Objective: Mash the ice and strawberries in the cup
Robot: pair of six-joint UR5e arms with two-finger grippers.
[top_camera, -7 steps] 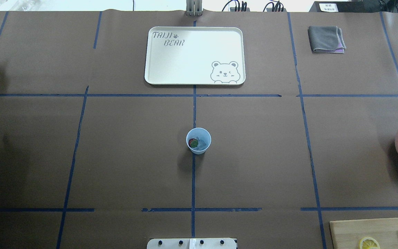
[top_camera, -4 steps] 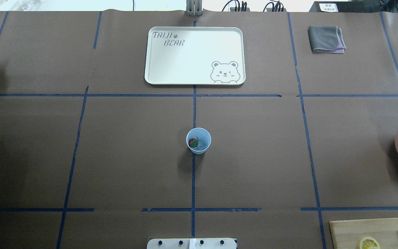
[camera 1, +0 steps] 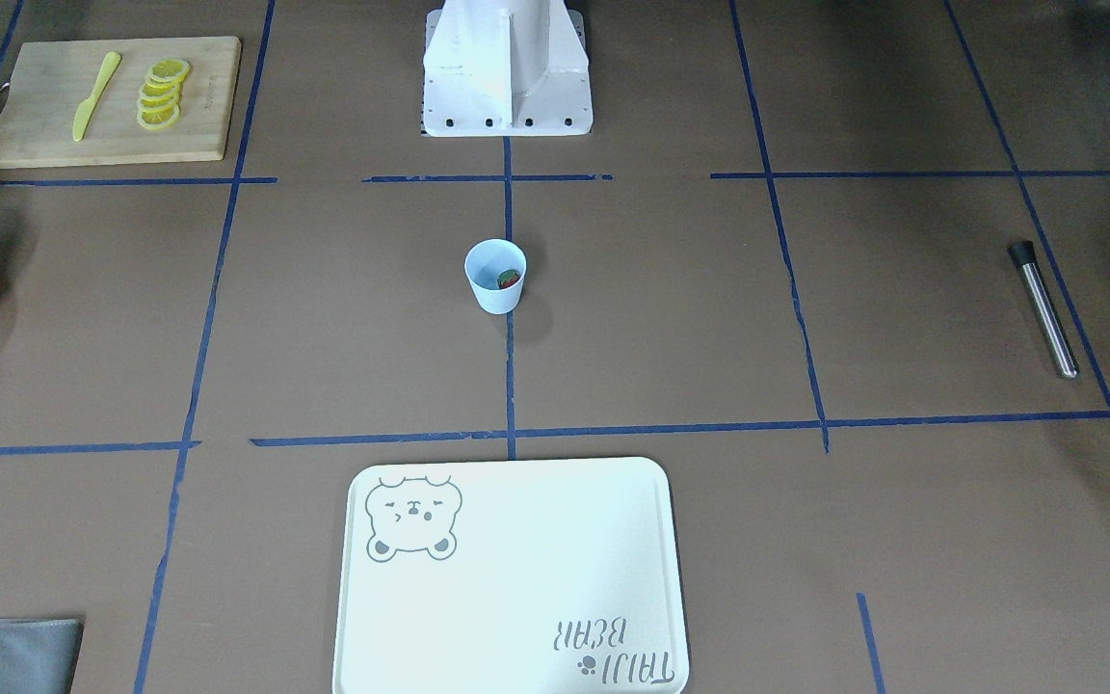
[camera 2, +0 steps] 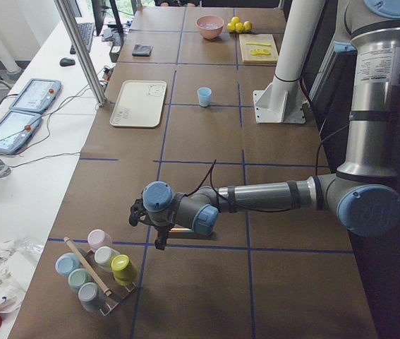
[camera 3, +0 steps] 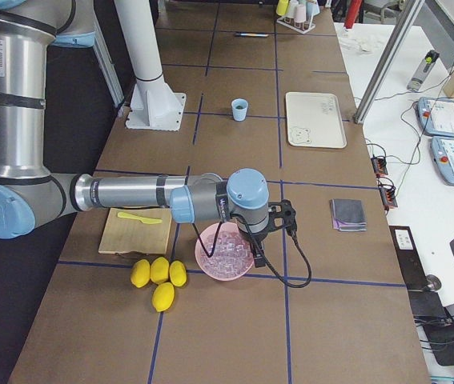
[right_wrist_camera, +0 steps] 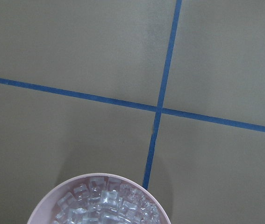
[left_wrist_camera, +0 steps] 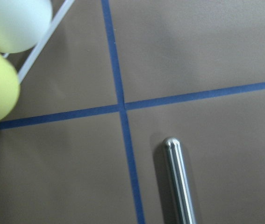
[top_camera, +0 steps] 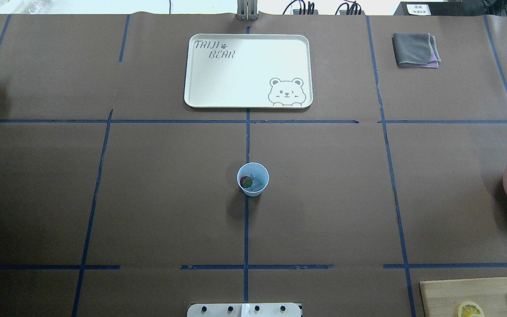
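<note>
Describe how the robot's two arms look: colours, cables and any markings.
The left arm and right arm are alike: silver-grey tubes, rounded joints with pale blue caps. Each upper tube bears a white label with dark print. A thin black cable loops by each wrist, beside the black left gripper and right gripper, too small to detail.

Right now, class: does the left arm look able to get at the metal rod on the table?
Probably yes: the left gripper hangs close by the metal rod, nothing lies on or against it, and the cup rack stands aside.
</note>
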